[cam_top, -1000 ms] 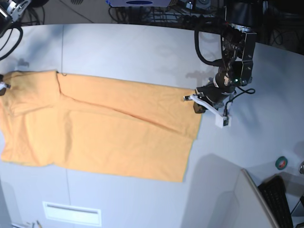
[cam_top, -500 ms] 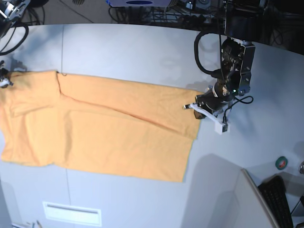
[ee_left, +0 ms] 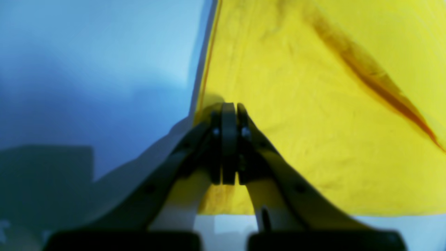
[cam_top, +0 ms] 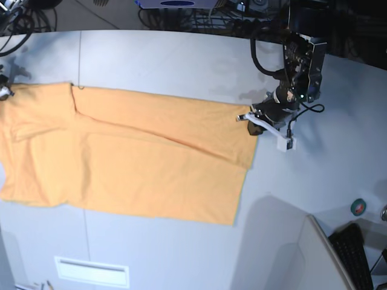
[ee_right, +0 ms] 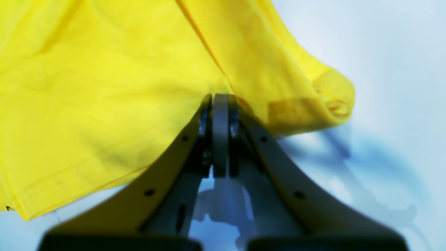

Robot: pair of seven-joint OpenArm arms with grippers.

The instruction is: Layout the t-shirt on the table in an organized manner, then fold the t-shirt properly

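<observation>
The light orange t-shirt [cam_top: 133, 157] lies spread lengthwise across the table [cam_top: 181, 54], with a diagonal crease running through its middle. My left gripper [cam_top: 249, 122] is at the shirt's far right corner. In the left wrist view the gripper [ee_left: 229, 108] is shut on the t-shirt's [ee_left: 313, 122] edge. My right gripper [cam_top: 3, 92] is barely in view at the left border. In the right wrist view this gripper [ee_right: 220, 99] is shut on the t-shirt [ee_right: 104, 87] next to a rolled sleeve hem [ee_right: 313, 101]. No lettering shows.
A small green round object [cam_top: 359, 206] and a black keyboard [cam_top: 354, 257] sit at the right front. A grey panel [cam_top: 302, 260] rises there. A white label [cam_top: 92, 270] is at the front edge. Cables [cam_top: 199, 18] run behind the curved far edge.
Both grippers have moved toward the far edge, still shut on the shirt. The whole shirt has slid a little away from the front, and its far edge is drawn straighter.
</observation>
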